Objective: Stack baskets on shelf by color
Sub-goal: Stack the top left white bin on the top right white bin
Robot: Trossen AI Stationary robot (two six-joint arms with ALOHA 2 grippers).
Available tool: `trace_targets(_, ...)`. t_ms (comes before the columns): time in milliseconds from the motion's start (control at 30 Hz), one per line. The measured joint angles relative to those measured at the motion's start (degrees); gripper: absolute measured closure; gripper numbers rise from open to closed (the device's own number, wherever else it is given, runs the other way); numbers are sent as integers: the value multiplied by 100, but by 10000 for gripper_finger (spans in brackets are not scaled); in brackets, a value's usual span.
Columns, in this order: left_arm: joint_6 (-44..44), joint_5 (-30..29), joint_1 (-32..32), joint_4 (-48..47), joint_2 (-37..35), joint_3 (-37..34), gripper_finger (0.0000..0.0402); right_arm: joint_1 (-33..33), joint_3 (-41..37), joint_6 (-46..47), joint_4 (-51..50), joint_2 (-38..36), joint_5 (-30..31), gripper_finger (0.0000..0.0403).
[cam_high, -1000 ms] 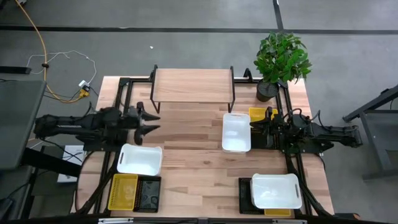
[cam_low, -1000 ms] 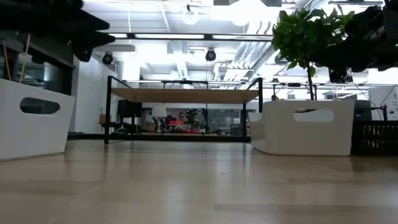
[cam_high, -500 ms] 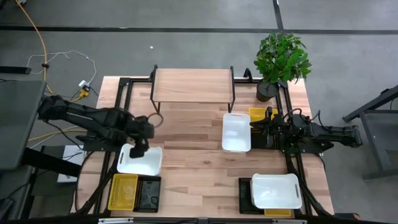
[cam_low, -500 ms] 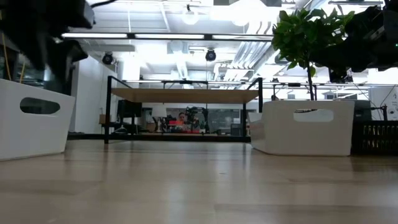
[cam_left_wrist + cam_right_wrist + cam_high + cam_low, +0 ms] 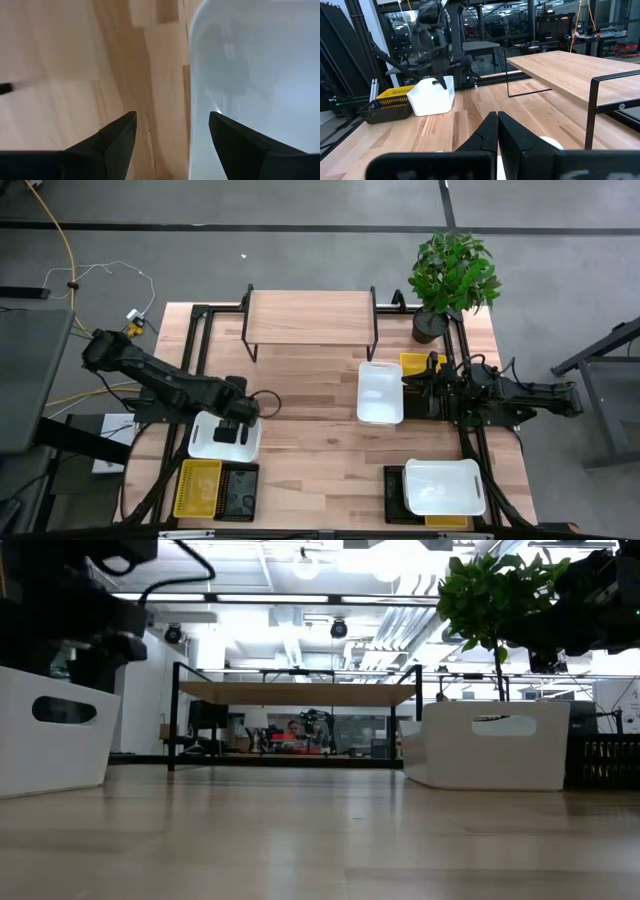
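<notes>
My left gripper (image 5: pixel 238 428) points down, open, over the right end of a white basket (image 5: pixel 222 436) at the table's near left. In the left wrist view (image 5: pixel 172 120) one finger is over the basket's inside and the other over the table, on either side of its rim (image 5: pixel 191 75), apart from it. My right gripper (image 5: pixel 408 387) is shut and empty, level beside a second white basket (image 5: pixel 380 392). The shelf (image 5: pixel 308 317) stands bare at the far middle. A third white basket (image 5: pixel 445 487) rests on a black one (image 5: pixel 394 485) and a yellow one (image 5: pixel 446 522).
A yellow basket (image 5: pixel 198 487) and a black basket (image 5: pixel 238 492) stand at the near left. Another yellow basket (image 5: pixel 420 363) sits under my right arm. A potted plant (image 5: pixel 450 275) stands at the far right corner. Bare tabletop (image 5: pixel 310 440) lies in the middle.
My left gripper has swung from beside the shelf's left legs toward the table's near edge, tipped from level to pointing down, and come down over the near-left white basket's right end. The baskets have kept still.
</notes>
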Motion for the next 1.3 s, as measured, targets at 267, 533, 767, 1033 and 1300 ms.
trace_targets(267,-8,175,14,120,615,-118,165,0,2,-2,0,0,0,402)
trace_targets(533,-37,177,24,244,949,-267,166,-2,0,0,-2,0,0,402)
trace_targets(767,-114,77,24,241,978,-267,236,0,2,0,-1,0,-2,402)
trace_targets(1033,-220,-140,61,174,957,-223,388,0,2,0,-1,0,-2,402)
trace_targets(1300,-398,-1605,332,-646,676,857,401,-2,2,0,-2,0,-2,402)
